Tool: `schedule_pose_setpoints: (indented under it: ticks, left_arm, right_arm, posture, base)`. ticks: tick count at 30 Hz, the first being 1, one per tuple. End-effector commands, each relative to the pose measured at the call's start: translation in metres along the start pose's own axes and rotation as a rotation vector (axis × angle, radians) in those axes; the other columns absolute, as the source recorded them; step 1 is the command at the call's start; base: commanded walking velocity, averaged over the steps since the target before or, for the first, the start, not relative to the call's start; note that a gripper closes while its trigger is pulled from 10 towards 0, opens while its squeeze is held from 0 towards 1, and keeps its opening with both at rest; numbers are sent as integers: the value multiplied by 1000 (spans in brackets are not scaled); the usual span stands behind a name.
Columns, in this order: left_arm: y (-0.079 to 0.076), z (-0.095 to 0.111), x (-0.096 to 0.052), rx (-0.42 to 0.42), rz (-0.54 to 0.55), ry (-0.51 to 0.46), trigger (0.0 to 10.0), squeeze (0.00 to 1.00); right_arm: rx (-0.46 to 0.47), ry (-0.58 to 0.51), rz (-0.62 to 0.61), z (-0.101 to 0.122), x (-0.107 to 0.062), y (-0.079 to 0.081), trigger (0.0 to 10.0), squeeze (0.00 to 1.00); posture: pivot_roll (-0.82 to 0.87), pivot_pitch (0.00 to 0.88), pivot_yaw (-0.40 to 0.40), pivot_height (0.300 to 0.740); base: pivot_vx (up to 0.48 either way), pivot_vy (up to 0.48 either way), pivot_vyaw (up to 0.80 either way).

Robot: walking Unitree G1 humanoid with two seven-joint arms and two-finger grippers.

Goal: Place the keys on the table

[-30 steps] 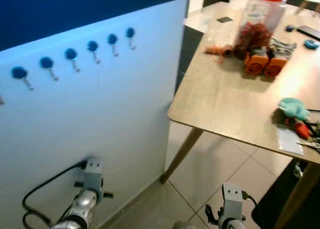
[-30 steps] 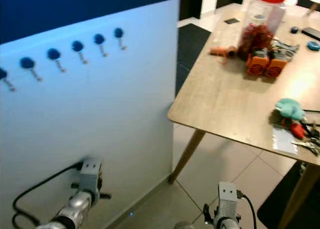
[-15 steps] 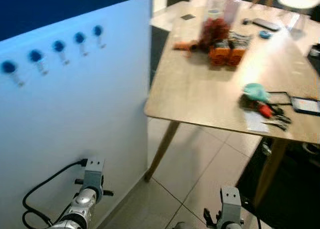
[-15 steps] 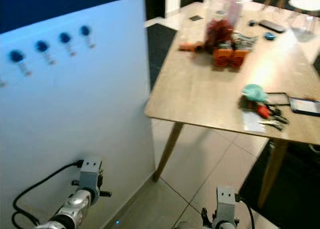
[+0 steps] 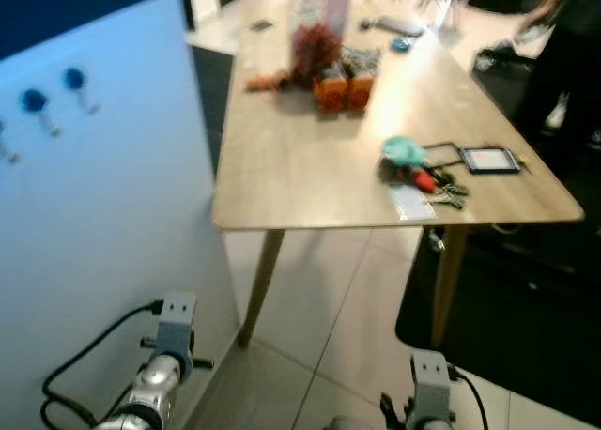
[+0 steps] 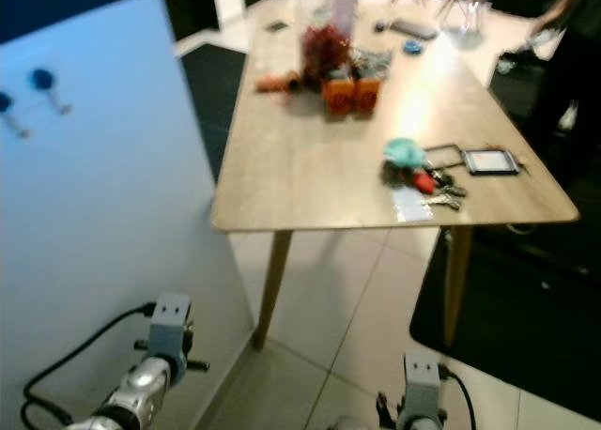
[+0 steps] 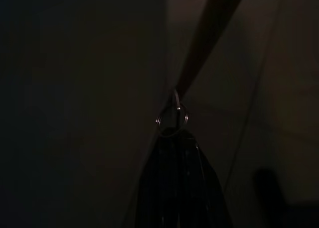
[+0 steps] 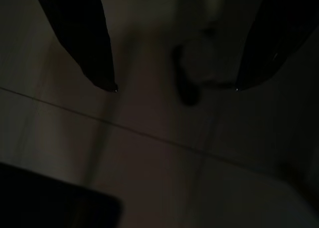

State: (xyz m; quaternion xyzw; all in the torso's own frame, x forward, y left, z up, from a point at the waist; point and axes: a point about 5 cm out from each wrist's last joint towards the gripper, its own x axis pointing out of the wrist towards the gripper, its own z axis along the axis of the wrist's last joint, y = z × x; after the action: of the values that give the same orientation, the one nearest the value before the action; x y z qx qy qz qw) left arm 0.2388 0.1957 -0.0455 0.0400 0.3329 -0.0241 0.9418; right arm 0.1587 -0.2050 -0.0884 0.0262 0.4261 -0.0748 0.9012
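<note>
Left wrist view, very dark, shows the left gripper point(image 7: 172, 138) with its two black fingers point(image 7: 192, 163) pressed together and clenched on the keys point(image 7: 172, 119) — a small metal ring is seen sticking out past the fingertips, with a slanted table leg point(image 7: 209, 39) and tiled floor point(image 7: 279, 88) beyond. From the head camera, the wooden table point(image 5: 310, 167) is seen ahead and slightly to the right, well apart from both arms, which are held low at the near edge of the scene; the left arm point(image 5: 164, 374) is seen at the near left with a black cable looping from its wrist, the right arm point(image 5: 427, 402) at the near right. A pale blue wall panel point(image 5: 94, 214) with blue-headed hooks point(image 5: 35, 101) stands on the left, just beside the table's near left corner. On the far part of the table a clear jar with a red lid point(image 5: 315, 26) stands next to two orange objects point(image 5: 340, 84). Nearer the right edge lie a teal object point(image 5: 404, 148), a second bunch of keys with a red tag point(image 5: 434, 184) and a small dark-framed card point(image 5: 484, 158). A dark mat point(image 5: 507, 299) is seen on the floor under the table's right side. In the right wrist view, the right gripper point(image 8: 174, 88) is seen with its fingers spread wide apart — released, nothing between them, above the tiles.
</note>
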Motion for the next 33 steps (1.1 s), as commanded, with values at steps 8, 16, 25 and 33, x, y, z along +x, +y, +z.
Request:
schedule_pose_setpoints:
  ticks: [8, 16, 25, 33]
  left_arm:
    - [0, -15, -5, -55, 9, 18, 10000, 0]
    - [-5, -19, -8, -92, -27, 3, 10000, 0]
    - [-8, -28, -11, -47, -18, 22, 10000, 0]
    - [4, -24, -12, -24, -9, 11, 10000, 0]
  right_arm:
    - [-22, 7, 19, -1, 0, 5, 10000, 0]
    - [-64, 6, 70, -1, 0, 7, 10000, 0]
    - [-92, 6, 92, -1, 0, 11, 10000, 0]
    - [-85, -2, 107, -2, 0, 22, 10000, 0]
  posture:
    - [-2, 38, -9, 740]
    - [15, 70, -34, 740]
    - [39, 92, -39, 740]
    - [71, 106, 28, 740]
  base:
    - [0, 0, -800]
    - [0, 0, -600]
    - [0, 0, 0]
    - [0, 0, 0]
